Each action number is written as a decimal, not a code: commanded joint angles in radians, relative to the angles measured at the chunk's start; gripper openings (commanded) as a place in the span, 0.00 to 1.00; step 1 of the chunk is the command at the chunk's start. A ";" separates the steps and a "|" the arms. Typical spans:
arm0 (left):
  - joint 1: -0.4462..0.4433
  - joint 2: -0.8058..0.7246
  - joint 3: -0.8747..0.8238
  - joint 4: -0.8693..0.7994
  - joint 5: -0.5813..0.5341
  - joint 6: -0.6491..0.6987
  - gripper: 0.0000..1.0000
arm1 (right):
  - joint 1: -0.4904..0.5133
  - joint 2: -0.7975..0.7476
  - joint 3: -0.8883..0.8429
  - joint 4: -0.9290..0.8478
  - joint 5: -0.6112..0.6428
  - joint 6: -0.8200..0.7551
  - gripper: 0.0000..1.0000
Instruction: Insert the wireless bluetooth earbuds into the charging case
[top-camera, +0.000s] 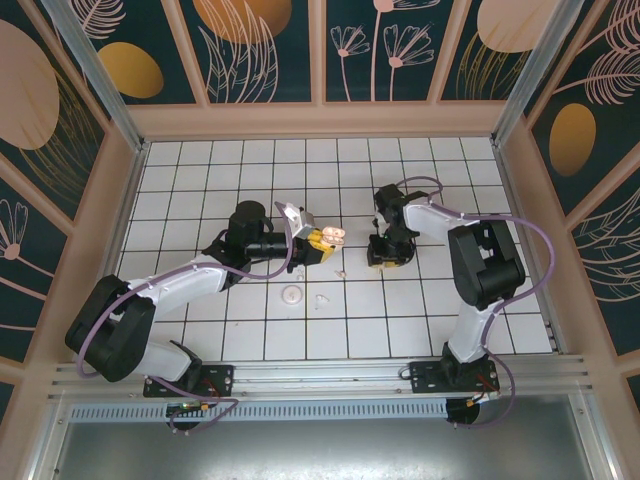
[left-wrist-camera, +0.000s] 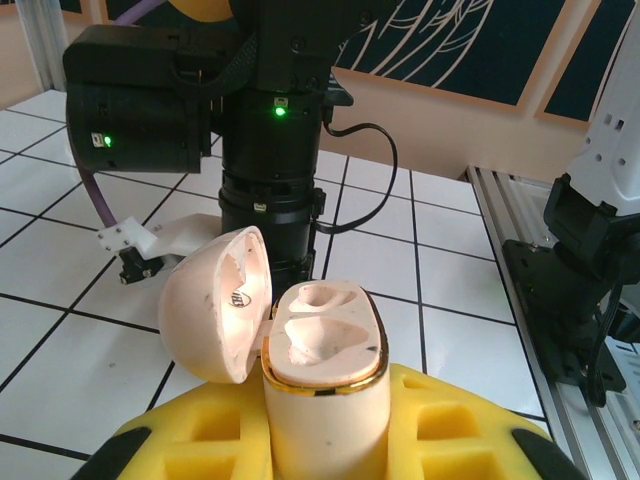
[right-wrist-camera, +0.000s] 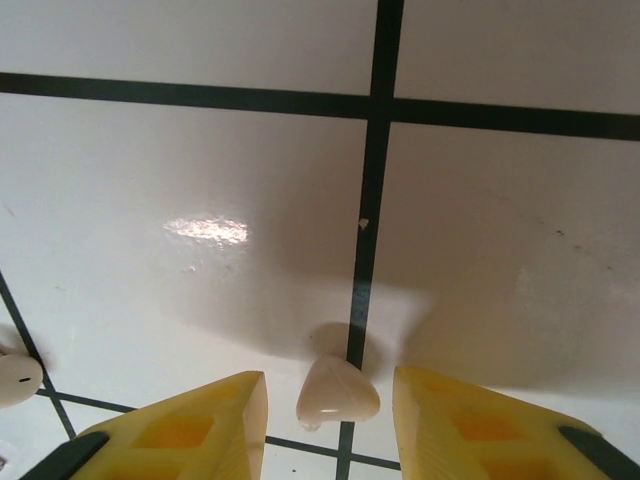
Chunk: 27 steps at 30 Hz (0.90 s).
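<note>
**Left gripper (left-wrist-camera: 325, 455) clamps charging case (left-wrist-camera: 322, 395); right gripper (right-wrist-camera: 328, 385) straddles earbud (right-wrist-camera: 337, 392)**

White tiled table (top-camera: 200, 170) under both arms. Over mid-table the left gripper is clenched on the charging case, yellow pads (left-wrist-camera: 190, 440) tight on its lower body. Case upright, lid (left-wrist-camera: 215, 315) hinged open to the side, two moulded wells facing up. Right gripper low at the tiles, jaws parted, grasping nothing. Earbud lies on a dark grout line between the fingers (right-wrist-camera: 200, 425), a gap each side. Second earbud (right-wrist-camera: 15, 380) on the tile at the right wrist view's left edge, apart.
</note>
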 joint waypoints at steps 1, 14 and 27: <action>0.006 -0.025 0.033 0.001 0.003 0.019 0.17 | 0.012 0.017 -0.016 0.006 0.000 0.017 0.38; 0.006 -0.031 0.029 -0.002 -0.007 0.024 0.17 | 0.008 0.018 -0.032 0.039 -0.003 0.016 0.31; 0.007 -0.026 0.029 -0.006 -0.013 0.028 0.17 | 0.002 -0.044 -0.062 0.094 -0.028 0.028 0.26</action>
